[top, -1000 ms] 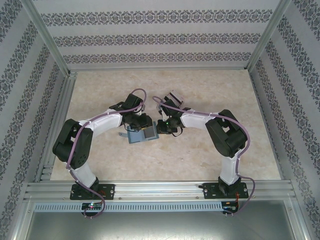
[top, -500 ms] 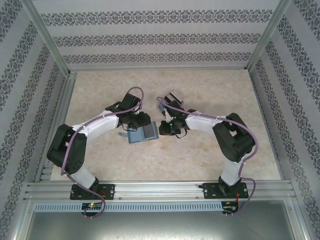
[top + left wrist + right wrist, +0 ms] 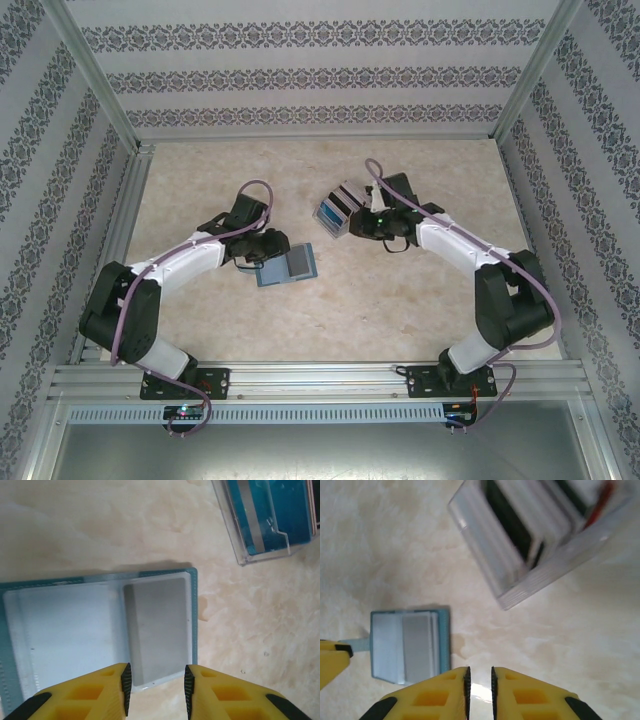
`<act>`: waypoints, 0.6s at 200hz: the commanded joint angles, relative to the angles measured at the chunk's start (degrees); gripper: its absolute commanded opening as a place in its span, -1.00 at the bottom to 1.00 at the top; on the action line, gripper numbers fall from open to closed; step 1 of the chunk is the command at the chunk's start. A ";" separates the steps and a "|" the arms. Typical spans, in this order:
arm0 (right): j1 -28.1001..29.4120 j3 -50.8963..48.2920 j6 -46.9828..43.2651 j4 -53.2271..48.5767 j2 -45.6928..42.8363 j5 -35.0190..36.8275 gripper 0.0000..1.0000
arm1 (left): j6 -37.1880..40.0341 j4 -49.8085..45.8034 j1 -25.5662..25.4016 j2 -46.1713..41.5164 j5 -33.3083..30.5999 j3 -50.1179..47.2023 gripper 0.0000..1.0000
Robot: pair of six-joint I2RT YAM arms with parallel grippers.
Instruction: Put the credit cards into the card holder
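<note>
Teal card holder [image 3: 288,266] lies open mid-table [image 3: 420,300] in the top view, with the credit cards [image 3: 330,213] standing in a clear box [image 3: 345,195] nearer the far edge. In the left wrist view, the left gripper [image 3: 156,672] hangs parted and empty over the card holder's edge. In the right wrist view, the right gripper [image 3: 479,672] is barely parted and empty, with the box blurred ahead.

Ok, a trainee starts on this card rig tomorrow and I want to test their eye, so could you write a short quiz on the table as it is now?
1. True or false: the teal card holder with clear pockets lies open and flat on the beige marbled table.
2. The mixed-colour plastic credit cards are: A) inside the clear plastic box; B) scattered across the table; C) piled on the holder.
3. Fill in: the flat rectangle in the holder's pocket nearer the box is ___ in colour.
Key: 1 true; 2 A; 3 grey.
</note>
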 commanded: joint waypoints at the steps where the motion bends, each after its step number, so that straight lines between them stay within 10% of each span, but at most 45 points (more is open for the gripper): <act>1: -2.51 3.30 -2.95 -3.29 -0.19 -0.42 -0.50 | -0.92 1.43 1.40 -2.65 0.20 -1.26 -0.28; 120: -8.76 31.44 -11.39 -18.73 21.80 -2.52 -0.23 | -2.43 4.77 1.70 -3.18 2.68 -3.42 -0.27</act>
